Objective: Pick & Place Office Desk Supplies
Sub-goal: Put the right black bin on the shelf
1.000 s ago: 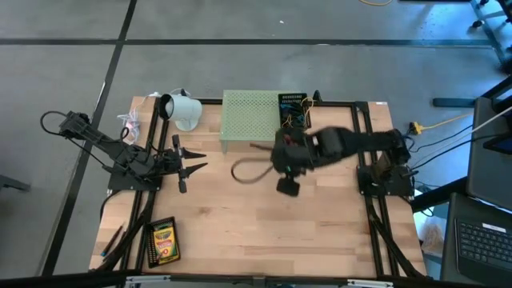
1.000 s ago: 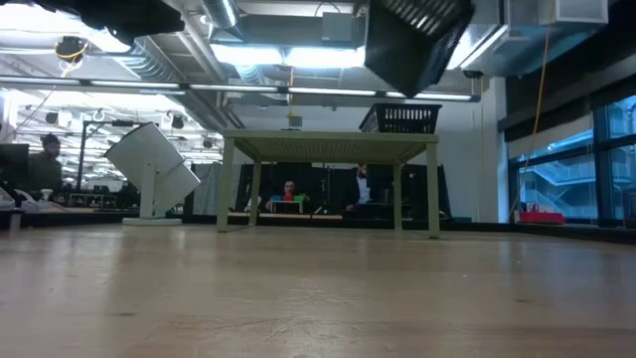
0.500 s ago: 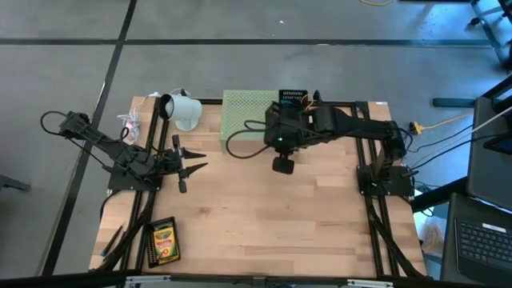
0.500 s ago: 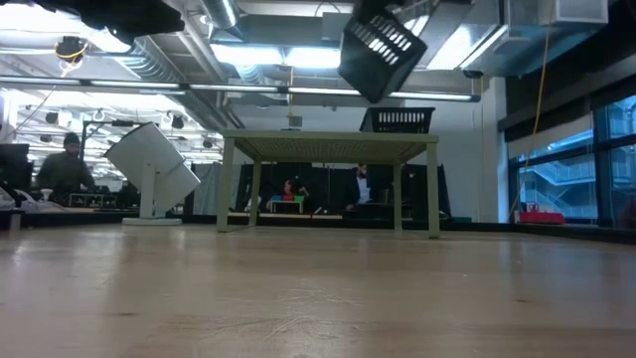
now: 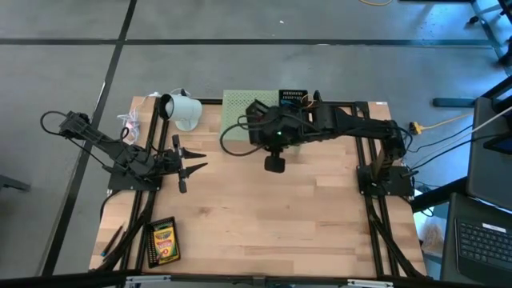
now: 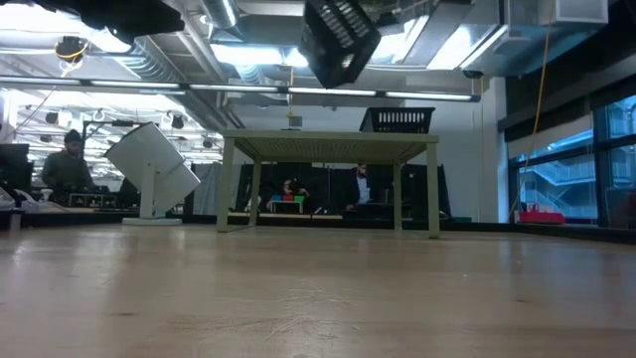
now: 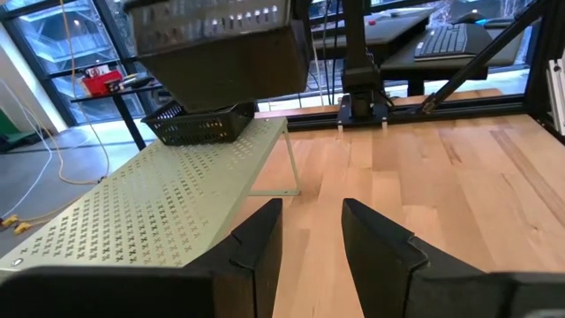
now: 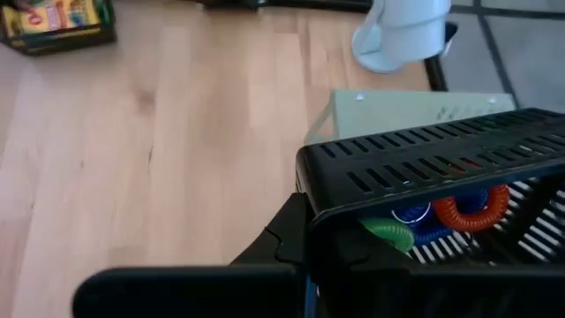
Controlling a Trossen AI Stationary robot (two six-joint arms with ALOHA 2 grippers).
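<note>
We see a robotics lab: a wooden table [image 5: 264, 216] on concrete floor, exposed ceiling ducts [image 6: 149, 60] at 11 o'clock, people at desks behind.

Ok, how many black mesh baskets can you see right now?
3. One black mesh basket hangs in the air above the table, with coloured coils inside; another sits on the pale green stand, and a third stands on the table with a crayon box in it. More could be hidden behind the arm.

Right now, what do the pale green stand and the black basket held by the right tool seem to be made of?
The pale green stand looks like painted sheet metal: thin, flat, punched with regular small holes, matte. The black basket, gripped by the right tool, looks like moulded plastic or coated metal, with slotted walls and a slight sheen; which, I cannot tell.
</note>
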